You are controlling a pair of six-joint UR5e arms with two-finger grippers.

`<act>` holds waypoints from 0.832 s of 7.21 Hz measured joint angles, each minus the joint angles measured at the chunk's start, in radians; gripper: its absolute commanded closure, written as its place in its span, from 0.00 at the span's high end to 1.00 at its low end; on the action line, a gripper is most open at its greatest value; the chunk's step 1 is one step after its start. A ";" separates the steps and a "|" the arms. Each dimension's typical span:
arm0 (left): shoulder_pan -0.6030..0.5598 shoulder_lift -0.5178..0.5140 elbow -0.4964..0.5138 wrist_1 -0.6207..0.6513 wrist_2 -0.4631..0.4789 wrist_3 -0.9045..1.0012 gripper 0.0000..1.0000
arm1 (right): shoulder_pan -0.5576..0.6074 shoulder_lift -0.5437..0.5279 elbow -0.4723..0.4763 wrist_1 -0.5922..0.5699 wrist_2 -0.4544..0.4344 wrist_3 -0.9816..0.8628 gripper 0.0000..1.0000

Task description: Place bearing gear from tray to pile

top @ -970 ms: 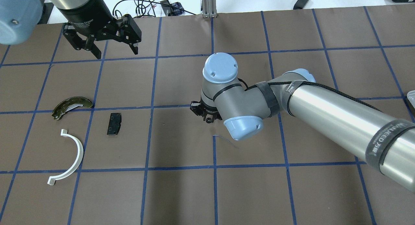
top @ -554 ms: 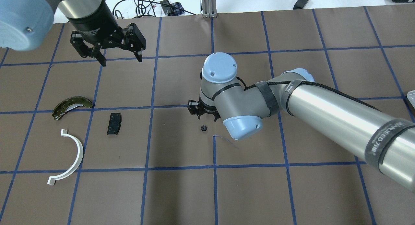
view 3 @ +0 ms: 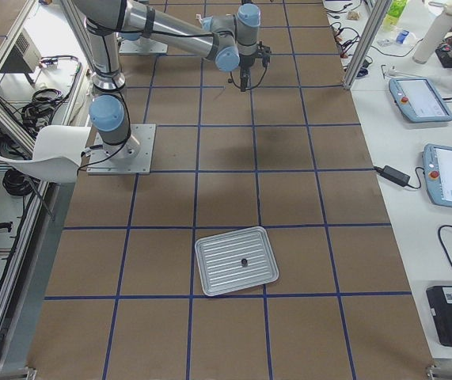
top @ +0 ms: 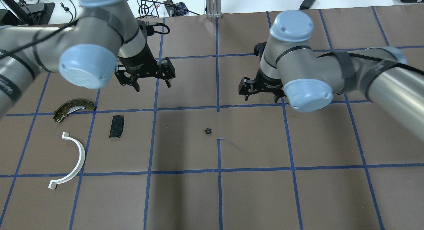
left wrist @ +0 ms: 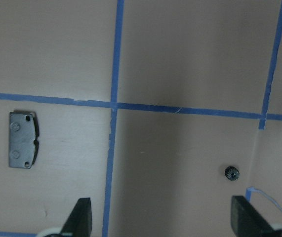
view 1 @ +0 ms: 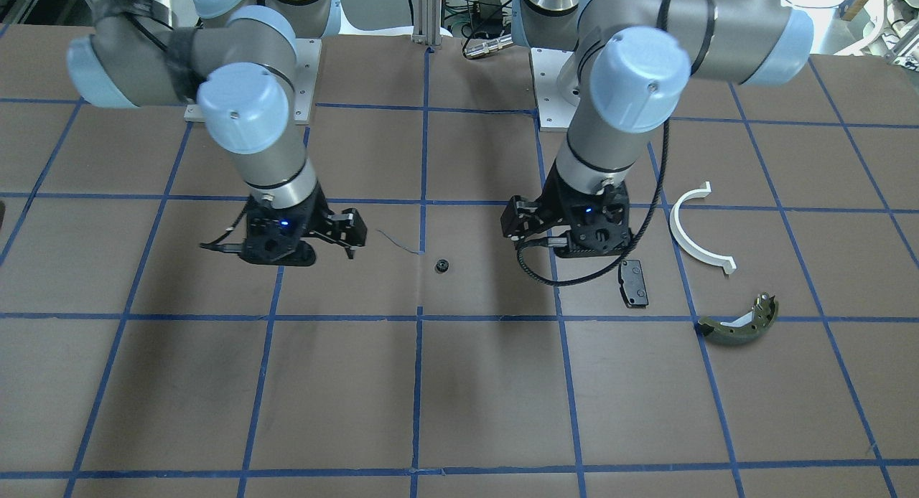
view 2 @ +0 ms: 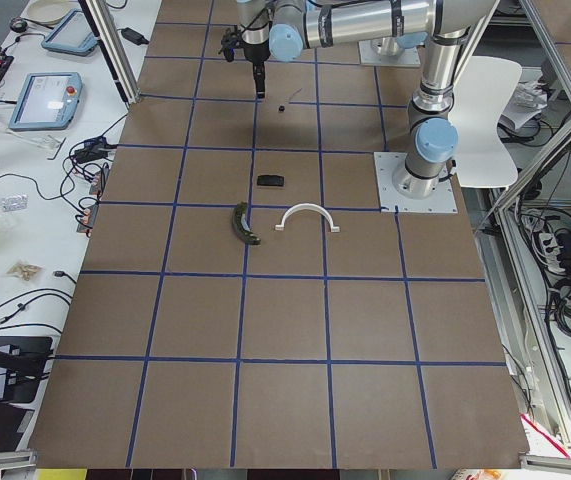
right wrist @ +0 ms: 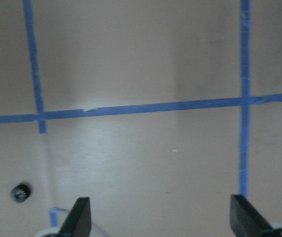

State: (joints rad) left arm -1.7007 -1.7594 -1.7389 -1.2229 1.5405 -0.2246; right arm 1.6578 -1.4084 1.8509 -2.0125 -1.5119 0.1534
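Note:
The bearing gear (top: 207,131) is a small black toothed wheel. It lies alone on the brown table near the middle, and also shows in the front view (view 1: 442,265) and in both wrist views (left wrist: 232,173) (right wrist: 20,192). My left gripper (top: 153,86) is open and empty, hovering beyond and to the left of the gear. My right gripper (top: 261,98) is open and empty, hovering beyond and to the right of it. The pile lies at the left: a white half-ring arc (top: 74,160), a black pad (top: 116,126) and an olive brake shoe (top: 73,107).
A metal tray (view 3: 210,273) sits far off on the robot's right end of the table, with one small dark part (view 3: 244,261) in it. A thin loose strip of blue tape (top: 230,143) curls beside the gear. Cables lie past the table's far edge.
The right gripper was low over the middle, left the gear on the table, then rose and drew back to the right. The left gripper moved right, toward the middle.

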 measured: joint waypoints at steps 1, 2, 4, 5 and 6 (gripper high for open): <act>-0.050 -0.043 -0.072 0.136 0.003 -0.038 1.00 | -0.108 -0.042 0.000 0.056 -0.030 -0.126 1.00; -0.102 -0.083 -0.116 0.219 0.004 -0.072 1.00 | -0.234 -0.062 0.000 0.079 -0.055 -0.262 1.00; -0.194 -0.139 -0.143 0.272 0.005 -0.139 1.00 | -0.488 -0.062 -0.005 0.047 -0.065 -0.570 1.00; -0.220 -0.160 -0.147 0.277 0.005 -0.154 1.00 | -0.607 -0.045 -0.005 0.011 -0.062 -0.740 1.00; -0.232 -0.183 -0.148 0.280 0.006 -0.160 1.00 | -0.724 -0.016 -0.007 -0.026 -0.059 -0.904 1.00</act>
State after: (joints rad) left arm -1.9328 -1.9428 -1.8873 -0.9433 1.5461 -0.3846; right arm 0.9341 -1.4240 1.8436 -2.0389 -1.5707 -0.7504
